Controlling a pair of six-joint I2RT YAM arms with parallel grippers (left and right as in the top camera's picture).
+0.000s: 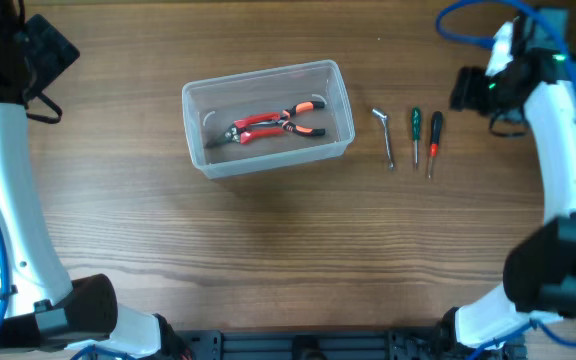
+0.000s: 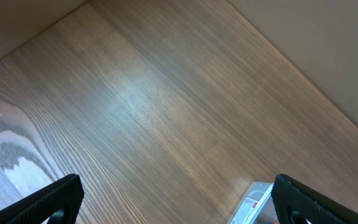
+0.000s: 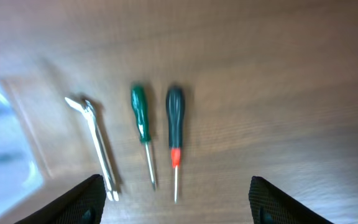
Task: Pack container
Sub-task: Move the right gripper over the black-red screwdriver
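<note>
The clear plastic container (image 1: 268, 118) sits on the table left of centre and holds red-handled pliers (image 1: 273, 125). To its right lie a silver wrench, a green-handled screwdriver (image 1: 416, 132) and a black-and-red screwdriver (image 1: 434, 140). In the right wrist view they show as the wrench, the green screwdriver (image 3: 142, 127) and the black-and-red screwdriver (image 3: 175, 134). My right gripper (image 3: 176, 202) is open and empty above them, with the arm at the far right (image 1: 488, 88). My left gripper (image 2: 176, 199) is open and empty over bare wood. A container corner (image 2: 253, 202) shows in the left wrist view.
The left arm (image 1: 8, 60) stands at the far left edge of the wooden table (image 1: 268, 260). The right arm and its blue cable are at the right edge. The table's far edge shows in the left wrist view.
</note>
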